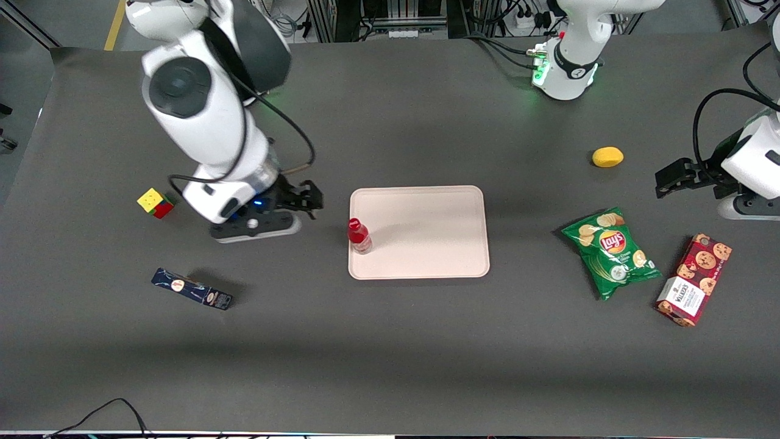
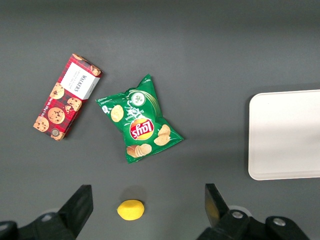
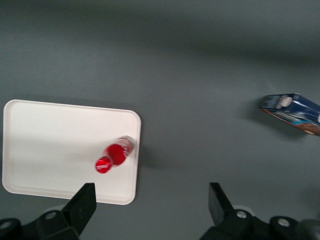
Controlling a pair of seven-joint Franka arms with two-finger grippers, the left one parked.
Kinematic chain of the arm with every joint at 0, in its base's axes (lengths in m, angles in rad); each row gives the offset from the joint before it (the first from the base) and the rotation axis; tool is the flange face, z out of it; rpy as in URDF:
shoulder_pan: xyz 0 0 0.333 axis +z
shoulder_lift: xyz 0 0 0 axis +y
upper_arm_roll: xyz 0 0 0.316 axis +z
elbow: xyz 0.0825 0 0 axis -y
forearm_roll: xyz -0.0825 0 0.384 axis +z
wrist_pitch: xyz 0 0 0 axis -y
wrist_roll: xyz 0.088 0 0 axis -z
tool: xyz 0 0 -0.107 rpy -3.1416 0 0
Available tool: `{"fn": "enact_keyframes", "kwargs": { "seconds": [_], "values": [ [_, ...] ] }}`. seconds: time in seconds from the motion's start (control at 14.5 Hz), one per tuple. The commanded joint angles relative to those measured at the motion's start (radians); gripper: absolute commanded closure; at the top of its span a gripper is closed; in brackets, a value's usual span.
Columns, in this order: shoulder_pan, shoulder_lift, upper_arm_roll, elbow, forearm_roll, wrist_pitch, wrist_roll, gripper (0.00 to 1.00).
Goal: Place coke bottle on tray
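Observation:
The small red coke bottle (image 1: 359,235) stands upright on the pale pinkish tray (image 1: 426,235), just inside the tray's edge that faces the working arm. The wrist view looks down on the bottle (image 3: 115,154), its red cap nearest, and on the tray (image 3: 55,142). My gripper (image 1: 304,198) hovers above the bare table beside the tray, toward the working arm's end, apart from the bottle. Its fingers (image 3: 82,202) stand wide apart, open, with nothing between them; the gripper (image 3: 151,205) is over grey table surface.
A dark blue box (image 1: 192,289) lies nearer the front camera than my gripper; a colour cube (image 1: 155,202) sits beside the arm. Toward the parked arm's end lie a green chips bag (image 1: 610,251), a cookie box (image 1: 694,279) and a lemon (image 1: 607,157).

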Motion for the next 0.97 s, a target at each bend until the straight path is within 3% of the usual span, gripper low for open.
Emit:
{"fn": "enact_keyframes", "kwargs": {
  "seconds": [0.0, 0.48, 0.9],
  "values": [
    [-0.036, -0.079, -0.045, -0.039, -0.006, -0.075, -0.077, 0.0],
    [-0.152, -0.306, -0.088, -0.338, -0.002, 0.04, -0.074, 0.0],
    [-0.334, -0.318, -0.088, -0.284, 0.0, -0.089, -0.085, 0.0]
  ]
}}
